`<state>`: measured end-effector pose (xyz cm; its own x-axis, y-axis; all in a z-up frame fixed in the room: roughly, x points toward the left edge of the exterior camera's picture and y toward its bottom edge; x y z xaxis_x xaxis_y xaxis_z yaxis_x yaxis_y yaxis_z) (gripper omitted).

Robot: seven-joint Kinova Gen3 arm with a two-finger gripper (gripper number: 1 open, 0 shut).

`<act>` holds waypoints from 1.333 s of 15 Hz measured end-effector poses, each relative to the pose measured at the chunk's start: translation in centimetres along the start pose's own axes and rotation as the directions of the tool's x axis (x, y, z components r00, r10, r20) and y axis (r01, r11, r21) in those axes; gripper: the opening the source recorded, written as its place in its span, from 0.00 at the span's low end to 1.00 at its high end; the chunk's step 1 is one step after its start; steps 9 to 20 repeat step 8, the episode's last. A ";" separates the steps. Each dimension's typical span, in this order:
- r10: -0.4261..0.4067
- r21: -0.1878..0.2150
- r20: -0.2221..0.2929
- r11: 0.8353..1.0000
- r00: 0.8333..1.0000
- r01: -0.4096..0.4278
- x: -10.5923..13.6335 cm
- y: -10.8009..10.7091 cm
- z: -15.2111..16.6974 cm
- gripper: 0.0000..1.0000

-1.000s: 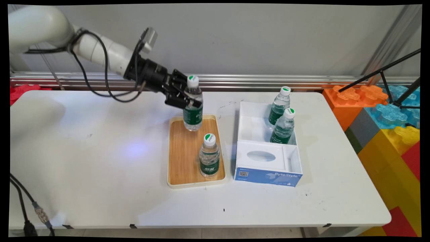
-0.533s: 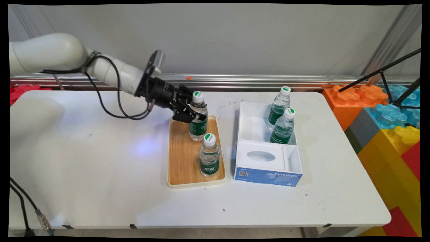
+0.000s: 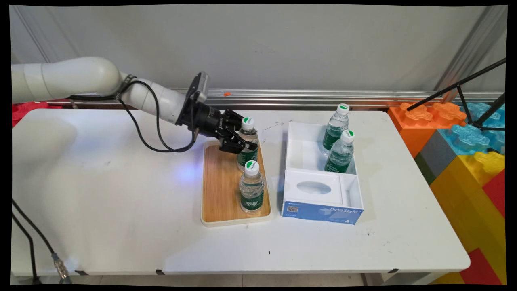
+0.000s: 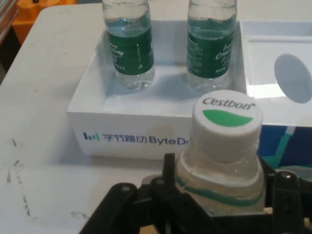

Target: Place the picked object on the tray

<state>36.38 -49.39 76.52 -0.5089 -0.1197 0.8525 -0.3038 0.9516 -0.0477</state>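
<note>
Main view: the black gripper is clamped on a small clear water bottle, its fingers closed about the bottle's body above the green label. The bottle stands upright, with a white cap bearing a green patch, over the far end of a wooden tray with a cream rim; whether its base touches the tray cannot be told, since a second bottle hides it. That second bottle, of the same make, stands on the tray just nearer the camera than the hand. Beyond the hand's far side, past the tray's edge, sits a white open box with a blue front, and two more bottles of the same kind stand in its rear compartment. All rests on the white table.

Hand view: the held bottle fills the space just ahead of the linkage, its white cap lettered "Cestbon" with a green half-disc, the clear shoulder wrinkled above a green band. Straight ahead lies the white box, printed "ByteD…" on its side wall, with two green-labelled bottles standing upright inside.
</note>
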 end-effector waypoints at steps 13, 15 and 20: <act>0.021 0.002 0.000 1.000 1.000 -0.021 -0.8 -0.3 1.3 1.00; 0.021 0.002 0.000 1.000 1.000 -0.021 -0.8 -0.3 1.3 1.00; 0.021 0.002 0.000 1.000 1.000 -0.021 -0.8 -0.3 1.3 1.00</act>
